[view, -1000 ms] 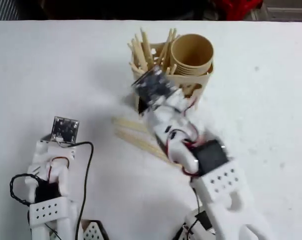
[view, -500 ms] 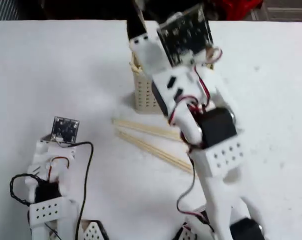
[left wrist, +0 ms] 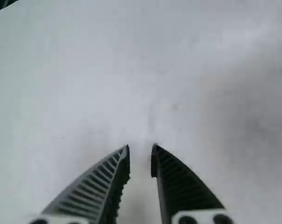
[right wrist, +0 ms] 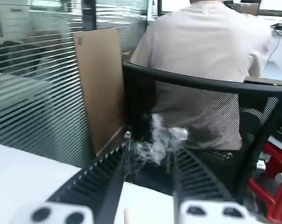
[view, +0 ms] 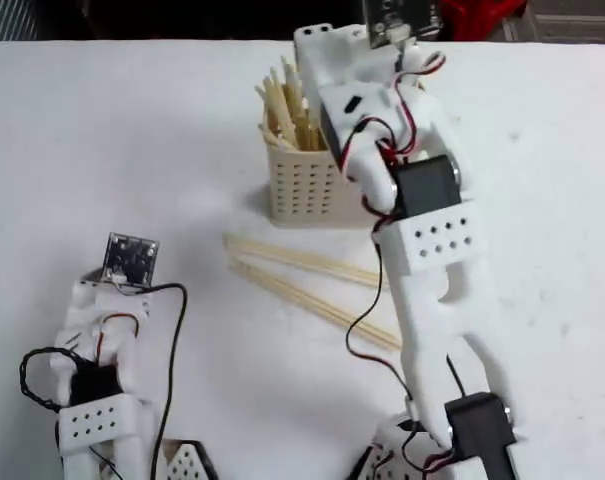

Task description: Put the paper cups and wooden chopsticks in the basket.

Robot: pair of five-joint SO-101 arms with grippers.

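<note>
High view: basket (view: 304, 190), loose chopsticks (view: 302, 260); left wrist view: parted jaws over table (left wrist: 131, 70).

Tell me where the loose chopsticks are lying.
In the high view, the loose chopsticks lie flat on the table, on the arms' side of the basket, their ends hidden behind the right arm.

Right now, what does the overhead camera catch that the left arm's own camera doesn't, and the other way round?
From above: the basket holding upright chopsticks, loose chopsticks lying on the table in front of it, the left arm and the right arm. From the left wrist: a close look at the left gripper, its fingers a narrow gap apart over bare tabletop. Shared: the white table.
</note>
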